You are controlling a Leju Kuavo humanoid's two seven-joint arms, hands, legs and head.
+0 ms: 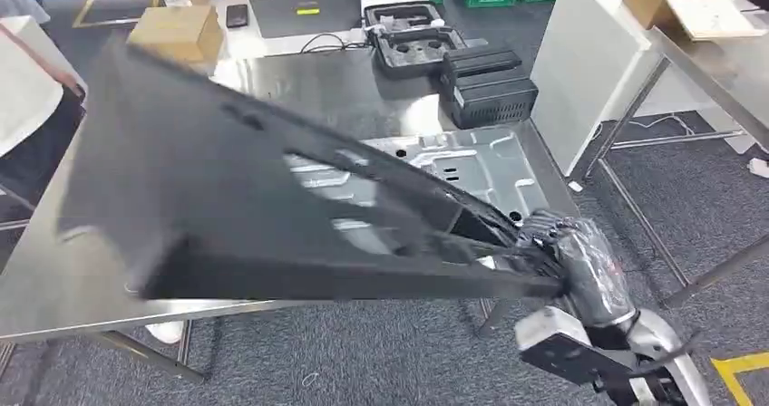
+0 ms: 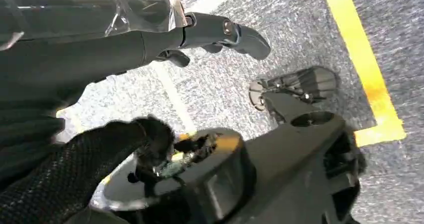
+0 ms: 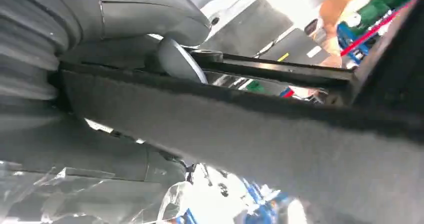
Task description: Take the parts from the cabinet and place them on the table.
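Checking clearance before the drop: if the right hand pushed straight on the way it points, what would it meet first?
Probably the silver stamped panel on the steel table; the right hand points that way holding the black part, though depth is unclear.

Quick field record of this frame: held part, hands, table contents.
held part: large flat black panel, tilted above the steel table
right hand: grips the panel's near corner
left hand: holds nothing, over grey floor
on table: pressed silver metal sheet part, black ribbed boxes, cardboard box
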